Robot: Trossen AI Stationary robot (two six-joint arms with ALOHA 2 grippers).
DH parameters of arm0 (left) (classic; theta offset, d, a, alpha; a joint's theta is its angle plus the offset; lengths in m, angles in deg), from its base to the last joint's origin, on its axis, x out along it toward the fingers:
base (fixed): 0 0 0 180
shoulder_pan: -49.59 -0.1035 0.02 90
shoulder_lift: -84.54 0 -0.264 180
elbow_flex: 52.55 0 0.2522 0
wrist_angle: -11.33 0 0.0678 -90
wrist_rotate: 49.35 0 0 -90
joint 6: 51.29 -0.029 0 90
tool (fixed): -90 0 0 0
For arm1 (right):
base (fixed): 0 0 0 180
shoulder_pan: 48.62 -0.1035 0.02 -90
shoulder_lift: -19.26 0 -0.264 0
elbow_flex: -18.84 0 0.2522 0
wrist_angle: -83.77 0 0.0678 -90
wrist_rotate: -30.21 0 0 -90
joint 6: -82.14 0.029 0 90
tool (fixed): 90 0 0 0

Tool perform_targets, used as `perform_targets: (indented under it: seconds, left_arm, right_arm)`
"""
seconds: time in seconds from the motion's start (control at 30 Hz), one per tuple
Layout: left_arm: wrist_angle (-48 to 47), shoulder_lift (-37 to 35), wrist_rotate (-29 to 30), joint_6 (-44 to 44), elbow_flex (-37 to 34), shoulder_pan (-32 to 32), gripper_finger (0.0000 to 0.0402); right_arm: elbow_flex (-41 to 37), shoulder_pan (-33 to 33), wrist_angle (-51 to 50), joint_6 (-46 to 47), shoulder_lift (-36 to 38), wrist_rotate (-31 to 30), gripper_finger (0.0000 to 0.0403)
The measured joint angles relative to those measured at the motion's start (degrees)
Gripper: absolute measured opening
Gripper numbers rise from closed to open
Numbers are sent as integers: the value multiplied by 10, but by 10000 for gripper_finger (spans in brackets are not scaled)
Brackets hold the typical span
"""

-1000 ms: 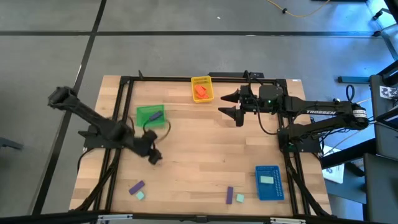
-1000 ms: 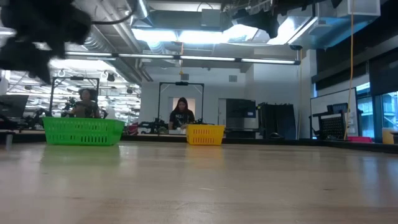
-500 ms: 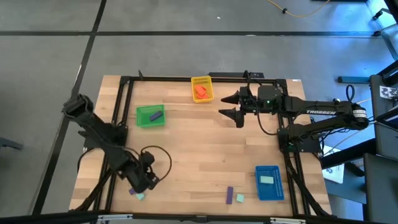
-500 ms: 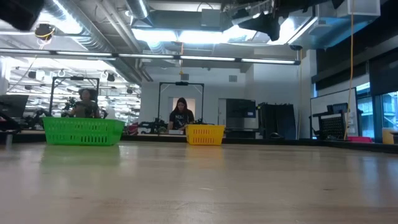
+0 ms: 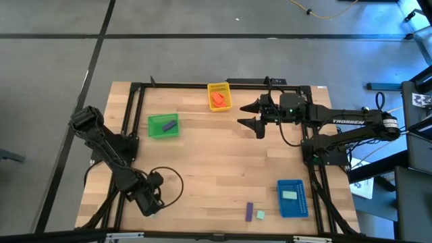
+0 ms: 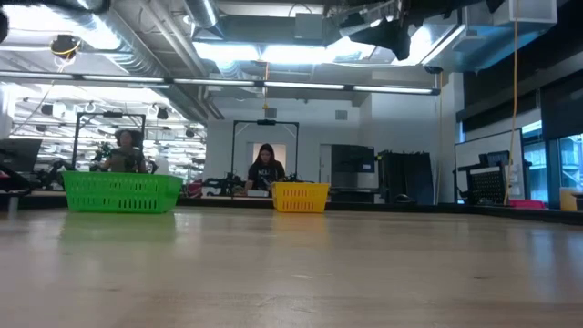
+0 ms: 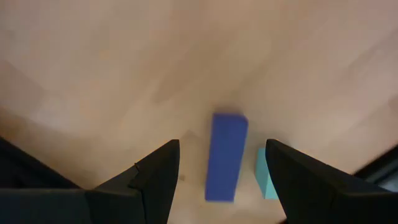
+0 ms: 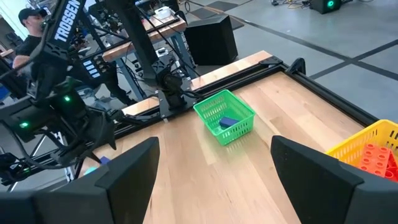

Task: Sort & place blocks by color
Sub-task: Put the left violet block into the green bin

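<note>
Pickup of the purple block (image 7: pixel 225 155) was in hand: left gripper (image 7: pixel 221 171), jaws released, straddled it; descent and clenching remained. Right gripper (image 5: pixel 251 113) waited, jaws released.

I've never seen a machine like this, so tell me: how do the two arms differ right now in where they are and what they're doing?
The left gripper hangs low over the near left corner of the table, straddling a purple block with a mint block beside it; the right gripper sits near the far edge, beside the yellow tray, over bare wood. The left arm is folded back toward its corner; the right reaches out sideways. Both have fingers open, holding nothing.
</note>
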Motion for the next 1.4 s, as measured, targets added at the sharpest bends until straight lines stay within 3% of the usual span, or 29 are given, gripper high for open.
perform_targets:
  seconds: [0.1, 0.53, 0.77, 1.13, 1.27, 1.4]
  left_arm:
    - [47, 0, -33, -5, -25, 0, 230]
    - [76, 1, -27, 3, -55, -5, 230]
    - [125, 52, -50, -3, -55, -5, 231]
    - [119, 87, -50, -1, -52, -5, 230]
    - [110, 87, -50, -1, -52, -5, 197]
    - [106, 88, -49, -2, -53, -5, 119]
  right_arm:
    - [0, 0, 0, 0, 0, 0, 311]
    - [0, 0, 0, 0, 0, 0, 311]
    - [0, 0, 0, 0, 0, 0, 311]
    - [0, 0, 0, 0, 0, -1, 311]
    - [0, 0, 0, -1, 0, -1, 311]
    - [0, 0, 0, -1, 0, -1, 311]
